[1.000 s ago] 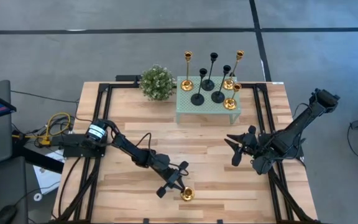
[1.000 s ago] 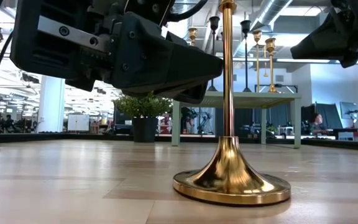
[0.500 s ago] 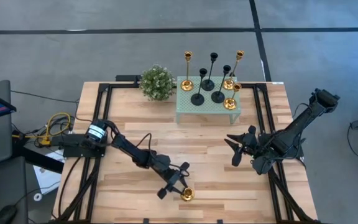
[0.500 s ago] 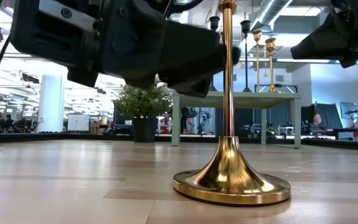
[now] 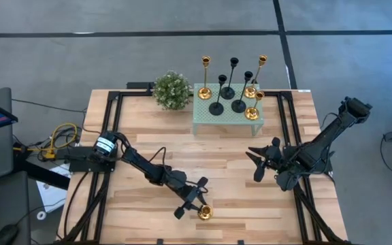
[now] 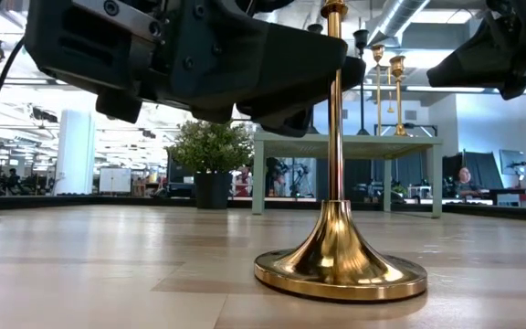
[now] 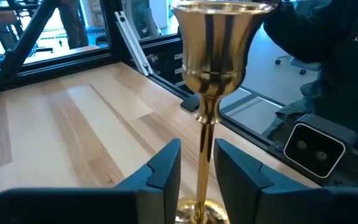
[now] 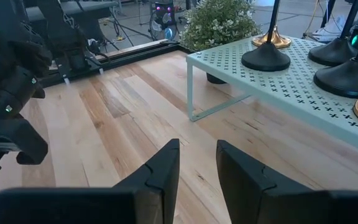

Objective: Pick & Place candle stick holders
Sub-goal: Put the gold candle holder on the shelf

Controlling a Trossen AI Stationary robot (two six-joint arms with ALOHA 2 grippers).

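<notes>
A tall gold candle stick holder (image 5: 205, 213) stands upright on its round base (image 6: 336, 265) near the table's front edge. My left gripper (image 7: 197, 163) is level and open. Its fingers stand on either side of the thin stem (image 7: 204, 149) below the cup, with a small gap on each side. Several more gold and black holders (image 5: 235, 85) stand on the mint green perforated stand (image 5: 228, 117) at the far side. My right gripper (image 5: 256, 163) waits open above the table's right half, with nothing between its fingers.
A round green bushy plant (image 5: 172, 90) sits to the left of the stand at the far edge. Bare wood lies between the stand and the lone gold holder. Black frame rails (image 5: 107, 156) run along the table's sides.
My left gripper has opened and now has the gold holder's stem between its fingers, and has risen slightly around it. The holder stays upright on its base in the same spot.
</notes>
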